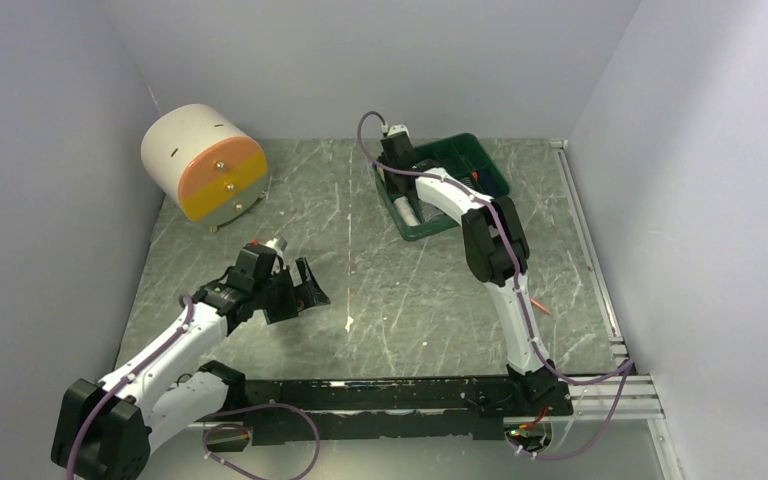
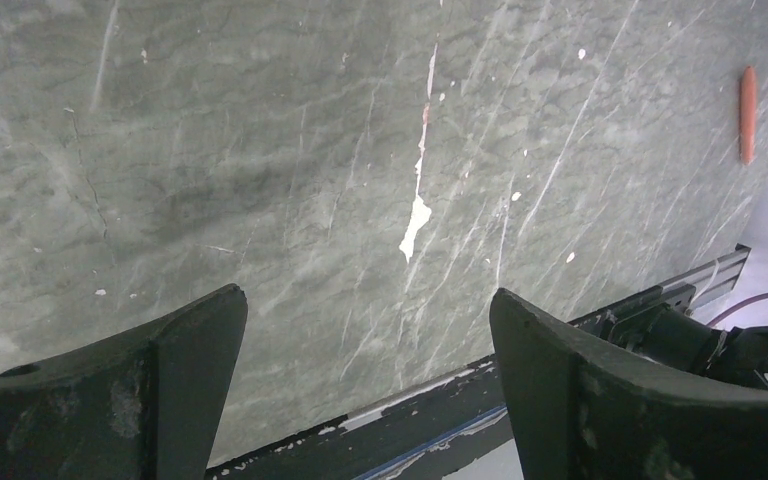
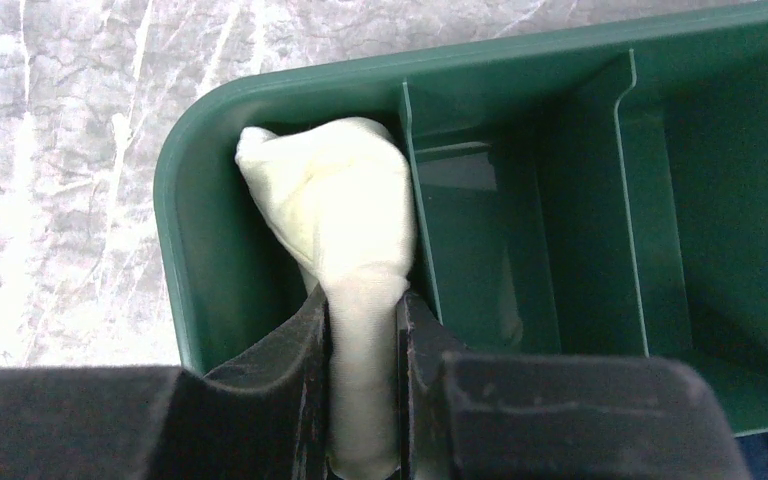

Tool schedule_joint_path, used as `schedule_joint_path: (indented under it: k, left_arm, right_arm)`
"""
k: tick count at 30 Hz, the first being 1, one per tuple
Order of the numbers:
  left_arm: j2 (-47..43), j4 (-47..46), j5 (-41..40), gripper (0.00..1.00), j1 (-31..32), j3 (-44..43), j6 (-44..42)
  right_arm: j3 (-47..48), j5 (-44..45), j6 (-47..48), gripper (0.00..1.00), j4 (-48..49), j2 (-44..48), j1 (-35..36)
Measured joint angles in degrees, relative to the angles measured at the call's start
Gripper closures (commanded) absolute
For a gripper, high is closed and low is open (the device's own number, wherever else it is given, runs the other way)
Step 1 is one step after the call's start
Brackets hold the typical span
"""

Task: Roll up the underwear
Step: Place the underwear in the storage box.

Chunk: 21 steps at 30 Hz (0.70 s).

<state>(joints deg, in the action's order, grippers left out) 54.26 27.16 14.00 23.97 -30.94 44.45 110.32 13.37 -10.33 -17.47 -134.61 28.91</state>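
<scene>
While the left pincer [image 2: 365, 300] gapes empty, the right pincer [image 3: 363, 312] pinches cream underwear [image 3: 330, 200] inside the green bin [image 3: 185, 300].

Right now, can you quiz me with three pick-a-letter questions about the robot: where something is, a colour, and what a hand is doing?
1. Where is the cream underwear?
A) on the floor
B) in the green bin's end compartment
C) hanging on the wall

2. What colours are on the round drum's front?
A) orange and yellow
B) blue and black
C) pink and green

3. How is the left hand?
A) shut on cloth
B) shut on a pen
C) open, holding nothing

Answers:
1 B, the right hand pinches it inside the bin's corner.
2 A, the top view shows orange above yellow.
3 C, its fingers stand apart over bare table.
</scene>
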Motion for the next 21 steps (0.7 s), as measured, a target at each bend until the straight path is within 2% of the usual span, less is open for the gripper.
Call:
schedule_joint_path:
  k: [5, 7, 9, 10, 12, 15, 16, 19, 21]
  left_arm:
    - [0.11, -0.17, 0.5, 0.04, 0.0, 1.27, 0.22]
    - [0.44, -0.22, 0.74, 0.04, 0.0, 1.36, 0.24]
    - [0.9, -0.26, 0.76, 0.04, 0.0, 1.36, 0.22]
    - [1.01, -0.26, 0.76, 0.04, 0.0, 1.36, 0.22]
    - [1.07, -0.33, 0.79, 0.04, 0.0, 1.36, 0.22]
    - [1.07, -0.63, 1.11, 0.04, 0.0, 1.38, 0.33]
    - [1.07, -0.92, 1.22, 0.04, 0.0, 1.4, 0.44]
    - [1.07, -1.33, 1.42, 0.04, 0.0, 1.46, 0.68]
    - [1.07, -1.33, 1.42, 0.04, 0.0, 1.46, 0.74]
  right_arm:
    - [1.27, -1.14, 0.35, 0.75, -0.9, -0.74, -0.17]
    - [1.68, -1.97, 0.44, 0.61, -1.44, -0.85, -0.33]
    - [3.65, -3.02, 0.44, 0.38, -2.78, -1.09, -0.55]
    - [4.85, -3.45, 0.52, 0.31, -3.15, -1.07, -0.66]
    - [6.47, -4.46, 0.46, 0.25, -2.89, -0.52, -0.7]
    - [8.28, -4.9, 1.27, 0.24, -3.21, 0.59, -0.7]
    - [9.09, -5.09, 1.38, 0.27, -3.54, 0.59, -0.66]
    - [10.6, -5.11, 1.42, 0.41, -5.64, 0.59, -0.57]
    - [10.69, -5.25, 1.53, 0.55, -5.99, 0.59, -0.44]
